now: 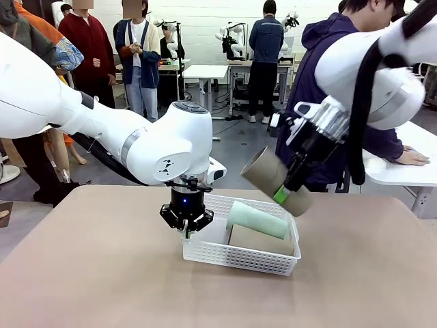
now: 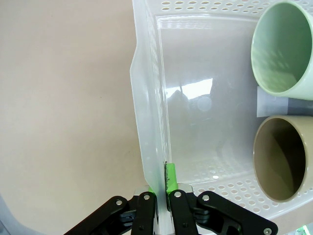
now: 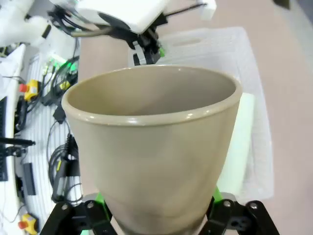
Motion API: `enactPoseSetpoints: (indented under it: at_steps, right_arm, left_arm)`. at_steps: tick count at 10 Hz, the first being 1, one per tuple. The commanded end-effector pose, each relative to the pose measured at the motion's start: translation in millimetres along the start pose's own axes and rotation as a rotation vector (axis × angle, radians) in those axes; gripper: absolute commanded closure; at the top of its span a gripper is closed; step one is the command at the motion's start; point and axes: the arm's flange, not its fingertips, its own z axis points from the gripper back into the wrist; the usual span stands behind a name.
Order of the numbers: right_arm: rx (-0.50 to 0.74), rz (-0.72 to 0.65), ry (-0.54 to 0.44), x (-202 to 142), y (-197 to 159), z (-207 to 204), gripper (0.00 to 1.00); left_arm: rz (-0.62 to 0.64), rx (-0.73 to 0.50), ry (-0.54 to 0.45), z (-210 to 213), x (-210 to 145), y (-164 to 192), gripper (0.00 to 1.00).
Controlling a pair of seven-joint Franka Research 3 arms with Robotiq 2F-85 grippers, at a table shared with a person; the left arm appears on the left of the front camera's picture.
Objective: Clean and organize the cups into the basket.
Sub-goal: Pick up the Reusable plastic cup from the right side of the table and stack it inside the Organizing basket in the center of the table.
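Right pincer (image 1: 292, 186) clamps my third cup (image 1: 276, 181) over the basket's (image 1: 239, 257) two o'clock corner, left pincer (image 1: 186, 225) pinches its rim, green cup (image 1: 257, 219) and brown cup (image 1: 259, 240) already inside.

Two cups (image 1: 258, 220) lying in basket (image 1: 239, 258)

A tan surface (image 1: 102, 273) fills the near scene; beyond it, grey floor (image 1: 239, 140), white tables (image 1: 205, 71) and a white tiled far wall (image 1: 205, 14).
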Motion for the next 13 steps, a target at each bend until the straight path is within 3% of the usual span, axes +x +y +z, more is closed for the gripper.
enactPoseSetpoints:
  at_steps: [1, 11, 12, 13]
  right_arm:
    - [0.015, 0.013, 0.028, 6, -13, 0, 0.18]
    - [0.074, 0.101, 0.076, -7, -58, -83, 0.18]
    - [0.076, 0.087, 0.071, -8, -60, -84, 0.0]
    - [0.078, 0.088, 0.069, -8, -61, -85, 0.0]
  left_arm:
    - [-0.001, -0.001, -0.004, 1, 0, 0, 1.0]
    - [-0.001, -0.001, -0.004, 1, 0, 0, 1.0]
    - [-0.001, -0.001, -0.004, 1, 0, 0, 1.0]
    - [-0.001, -0.001, -0.004, 1, 0, 0, 1.0]
